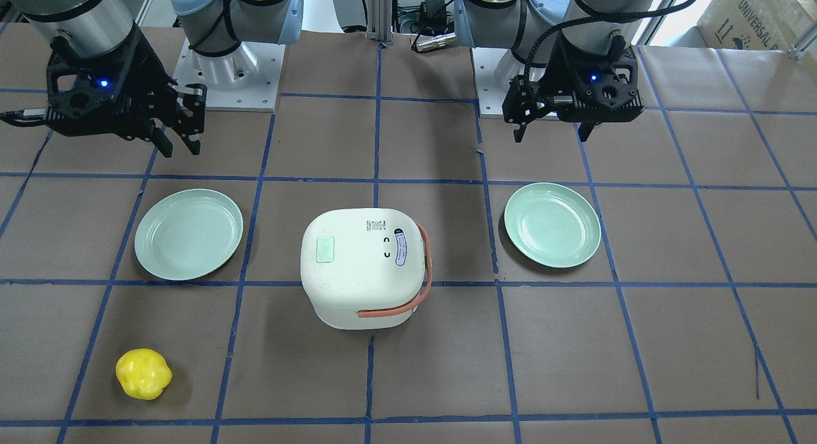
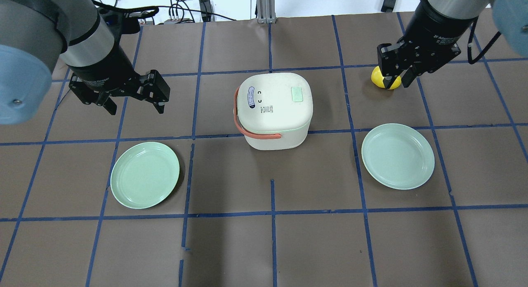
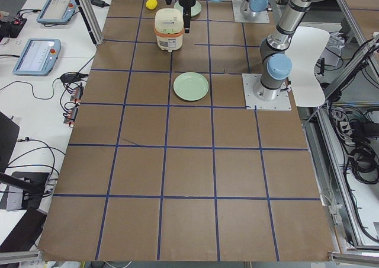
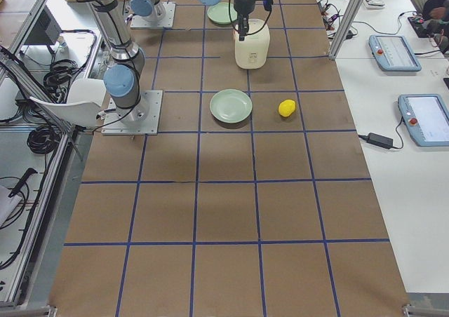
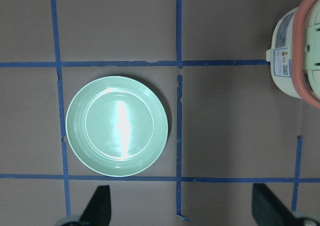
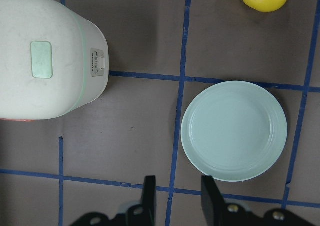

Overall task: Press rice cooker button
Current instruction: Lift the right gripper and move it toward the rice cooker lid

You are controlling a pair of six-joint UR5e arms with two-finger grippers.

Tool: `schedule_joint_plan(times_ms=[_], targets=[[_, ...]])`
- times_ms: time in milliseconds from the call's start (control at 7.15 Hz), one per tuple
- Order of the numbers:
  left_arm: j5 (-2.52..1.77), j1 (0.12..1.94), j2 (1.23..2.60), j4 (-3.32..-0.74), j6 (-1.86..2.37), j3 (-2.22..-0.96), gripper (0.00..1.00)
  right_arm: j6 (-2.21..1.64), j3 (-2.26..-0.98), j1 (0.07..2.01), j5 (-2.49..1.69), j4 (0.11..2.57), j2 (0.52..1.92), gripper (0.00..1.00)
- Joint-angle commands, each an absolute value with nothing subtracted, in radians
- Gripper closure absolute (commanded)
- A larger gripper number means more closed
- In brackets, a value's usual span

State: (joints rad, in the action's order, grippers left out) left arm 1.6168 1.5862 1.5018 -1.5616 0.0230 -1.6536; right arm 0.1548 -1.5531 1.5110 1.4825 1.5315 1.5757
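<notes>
The white rice cooker (image 1: 364, 265) stands shut in the middle of the table, its orange strap handle (image 1: 422, 265) folded down over one side. It also shows in the overhead view (image 2: 274, 109). In the right wrist view the cooker (image 6: 45, 56) has a green patch on its lid and a small button panel (image 6: 97, 63) on its side wall. My left gripper (image 2: 136, 109) is open and empty, off to the cooker's left. It hangs above a plate in the left wrist view (image 5: 181, 208). My right gripper (image 2: 394, 84) is empty with a narrow gap between its fingers (image 6: 149, 196), to the cooker's right.
Two pale green plates (image 2: 145, 174) (image 2: 398, 156) lie on either side of the cooker, nearer the robot. A yellow lumpy object (image 1: 143, 374) lies on the far side, below my right gripper in the overhead view. Blue tape lines cross the brown table.
</notes>
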Motion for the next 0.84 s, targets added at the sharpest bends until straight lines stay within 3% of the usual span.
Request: schedule_joint_plan(times_ms=[0, 699], targets=[[1.617, 1.586, 1.502, -1.562, 0.023, -1.654, 0.00, 0.164, -1.555, 1.511, 1.465, 1.531, 1.578, 0.94], [1.617, 1.586, 1.502, -1.562, 0.023, -1.654, 0.00, 0.150, -1.569, 1.514, 1.460, 1.545, 1.550, 0.93]])
